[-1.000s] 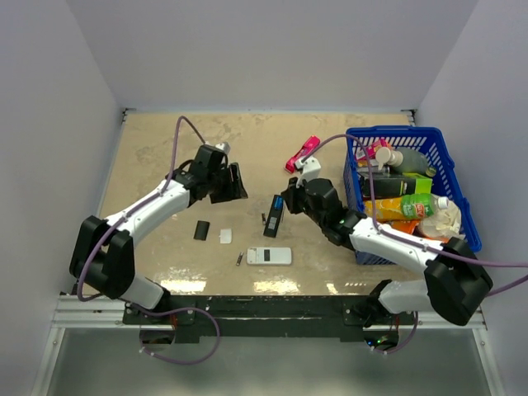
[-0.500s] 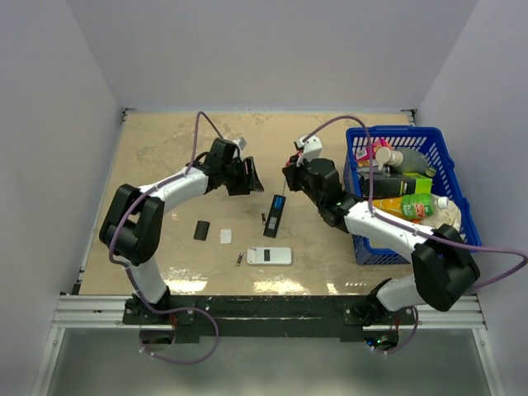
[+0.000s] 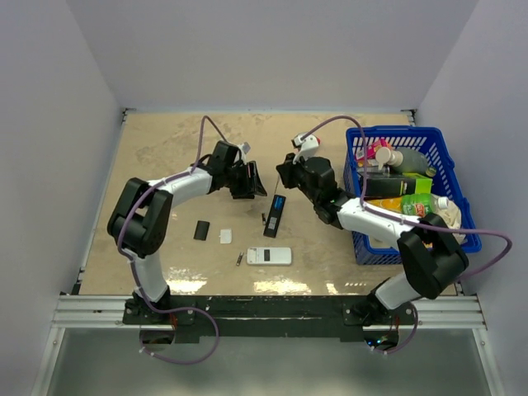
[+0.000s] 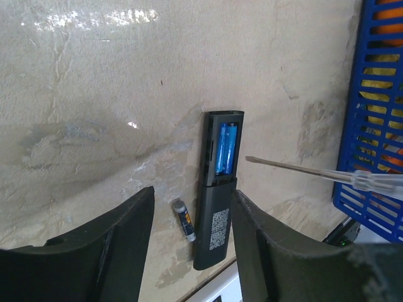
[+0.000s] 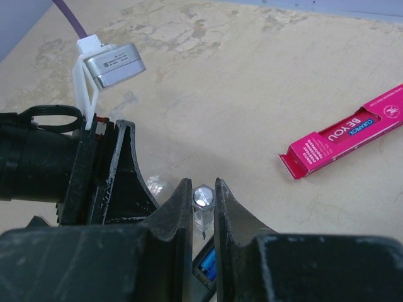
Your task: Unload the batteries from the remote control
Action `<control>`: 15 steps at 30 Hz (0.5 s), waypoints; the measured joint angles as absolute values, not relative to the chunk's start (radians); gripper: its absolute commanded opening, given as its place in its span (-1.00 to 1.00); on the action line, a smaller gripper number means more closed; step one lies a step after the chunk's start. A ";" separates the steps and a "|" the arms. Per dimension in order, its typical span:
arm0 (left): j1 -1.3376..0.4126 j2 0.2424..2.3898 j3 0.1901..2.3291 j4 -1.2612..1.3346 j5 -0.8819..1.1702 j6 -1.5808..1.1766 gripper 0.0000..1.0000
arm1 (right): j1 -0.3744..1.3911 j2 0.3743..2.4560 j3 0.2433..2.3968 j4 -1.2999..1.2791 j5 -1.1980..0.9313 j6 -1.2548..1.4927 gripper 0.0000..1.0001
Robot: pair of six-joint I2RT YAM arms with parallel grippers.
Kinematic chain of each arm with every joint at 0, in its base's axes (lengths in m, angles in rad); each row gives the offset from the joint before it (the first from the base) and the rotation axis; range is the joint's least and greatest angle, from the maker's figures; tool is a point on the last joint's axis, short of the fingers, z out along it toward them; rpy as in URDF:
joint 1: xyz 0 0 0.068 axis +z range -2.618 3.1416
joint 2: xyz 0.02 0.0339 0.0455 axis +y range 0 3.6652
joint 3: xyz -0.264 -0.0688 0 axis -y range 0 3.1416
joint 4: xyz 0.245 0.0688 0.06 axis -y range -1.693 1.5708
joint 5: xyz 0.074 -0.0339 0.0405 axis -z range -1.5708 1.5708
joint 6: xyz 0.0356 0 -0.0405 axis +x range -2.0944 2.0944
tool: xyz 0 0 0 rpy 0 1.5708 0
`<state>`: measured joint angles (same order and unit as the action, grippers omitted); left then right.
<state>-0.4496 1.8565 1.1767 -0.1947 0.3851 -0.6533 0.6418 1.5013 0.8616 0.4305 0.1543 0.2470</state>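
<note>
A black remote control [image 4: 217, 207] lies face down with its compartment open, and two blue batteries [image 4: 225, 148] sit inside it. Beside its lower half lies a loose dark battery [image 4: 184, 220]. My left gripper [image 4: 192, 251] is open and hovers left of the remote's far end, with the remote and the loose battery showing between its fingers. My right gripper [image 5: 203, 189] is shut on a clear-handled screwdriver [image 5: 203, 197]. The screwdriver's blade [image 4: 283, 167] points at the compartment from the right, its tip just short of it. In the top view the remote [image 3: 274, 214] lies between my left gripper [image 3: 250, 180] and my right gripper [image 3: 285, 175].
A white remote [image 3: 269, 256] lies nearer the front, with a small battery [image 3: 240, 259] left of it. A black cover [image 3: 201, 230] and a white cover [image 3: 225, 236] lie to the left. A blue basket [image 3: 450, 169] of groceries stands at the right. A pink box [image 5: 343, 138] lies behind.
My left gripper has swung right, to just left of the black remote. My right gripper has moved back and slightly left with the screwdriver still in it.
</note>
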 measured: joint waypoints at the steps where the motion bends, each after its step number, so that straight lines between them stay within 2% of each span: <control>1: -0.450 1.858 1.177 -0.192 0.390 -0.653 0.11 | 0.641 1.514 0.862 0.440 0.150 0.247 -1.00; 15: -0.450 1.899 1.176 -0.170 0.417 -0.654 0.09 | 0.640 1.549 0.859 0.453 0.147 0.217 -1.00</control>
<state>-0.4496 1.8988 1.1763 -0.1703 0.4171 -0.6540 0.6403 1.5486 0.8585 0.4526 0.1471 0.2169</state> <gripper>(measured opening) 0.550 0.143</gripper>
